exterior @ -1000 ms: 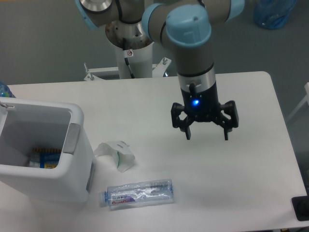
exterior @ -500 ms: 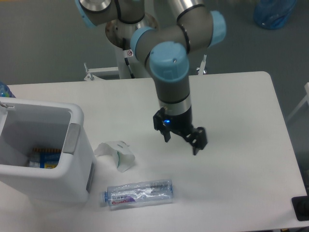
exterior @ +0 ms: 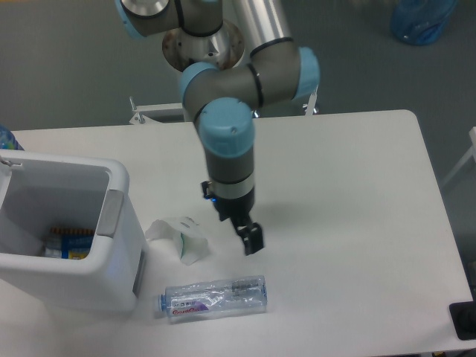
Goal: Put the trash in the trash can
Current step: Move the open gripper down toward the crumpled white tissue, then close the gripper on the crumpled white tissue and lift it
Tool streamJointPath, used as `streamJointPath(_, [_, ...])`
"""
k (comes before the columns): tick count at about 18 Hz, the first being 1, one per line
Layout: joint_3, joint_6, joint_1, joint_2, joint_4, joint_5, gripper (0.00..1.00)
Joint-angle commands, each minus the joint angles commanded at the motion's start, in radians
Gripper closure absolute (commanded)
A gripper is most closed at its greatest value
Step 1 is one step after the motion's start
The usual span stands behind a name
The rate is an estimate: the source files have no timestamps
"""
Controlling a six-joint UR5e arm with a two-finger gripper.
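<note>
The crumpled white paper cup [exterior: 178,236] with a pale green inside lies on the white table [exterior: 357,223], just right of the trash can [exterior: 74,284]. The crushed clear bottle [exterior: 216,296] with a blue cap and purple-blue label lies on its side near the front edge, cap pointing left. My gripper [exterior: 238,227] hangs low over the table, right of the cup and above the bottle. It is turned nearly edge-on, its fingers spread with nothing between them. The trash can is a large white bin with a grey panel [exterior: 110,212] on its right rim.
Some packaging [exterior: 71,242] lies inside the bin. The arm's pedestal [exterior: 201,82] stands behind the table's far edge. A blue bag [exterior: 424,18] sits on the floor at the top right. A black object [exterior: 465,320] is at the table's front right corner.
The arm has swung left and lowered, from the table's middle right to a spot beside the cup. The gripper has rotated to nearly edge-on. Cup and bottle have not moved.
</note>
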Motion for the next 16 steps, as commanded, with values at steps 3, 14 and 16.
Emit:
streamJointPath(3, [-0.031,0.006,-0.021,-0.002,-0.011,0.009,0.00])
streamJointPath(14, [-0.068,-0.011,-0.078,-0.054,-0.002,0.014,0.00])
streamJointPath(16, [-0.068,-0.011,-0.081,-0.057,-0.002,0.044,0.04])
